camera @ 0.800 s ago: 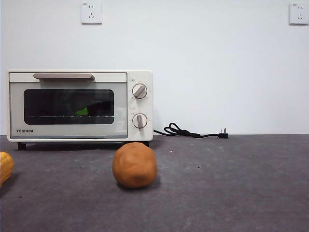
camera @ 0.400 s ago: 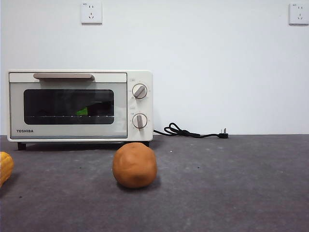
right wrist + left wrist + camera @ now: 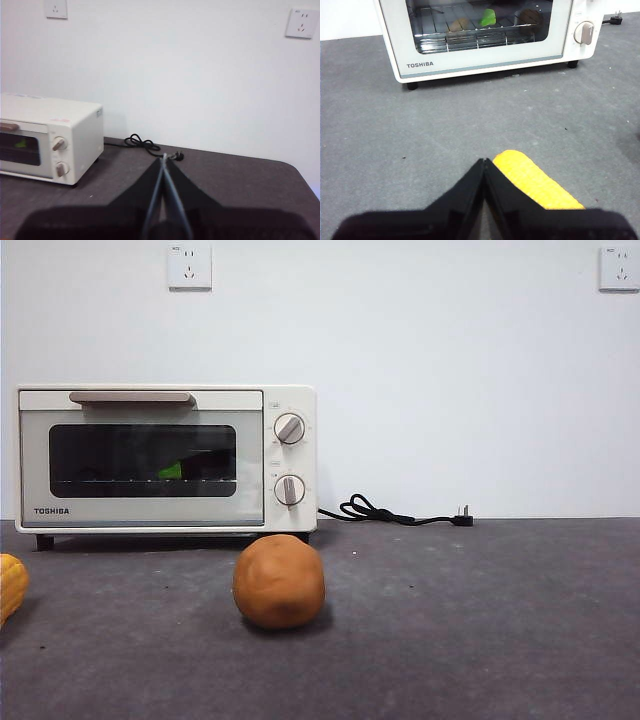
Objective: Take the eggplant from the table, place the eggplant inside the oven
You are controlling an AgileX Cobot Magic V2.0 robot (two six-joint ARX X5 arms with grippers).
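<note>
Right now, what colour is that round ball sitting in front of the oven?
Orange-brown, matte and plain: the ball shows best in the front view.

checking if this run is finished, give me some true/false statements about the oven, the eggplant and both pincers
1. The oven door is shut. True.
2. The eggplant lies on the table. False: its green cap shows through the glass, on the oven's rack.
3. The left pincer holds the yellow ribbed item. False: it is shut and empty, beside that item.
4. The power cord lies unplugged on the table. True.
5. The right pincer is shut and holds nothing. True.
</note>
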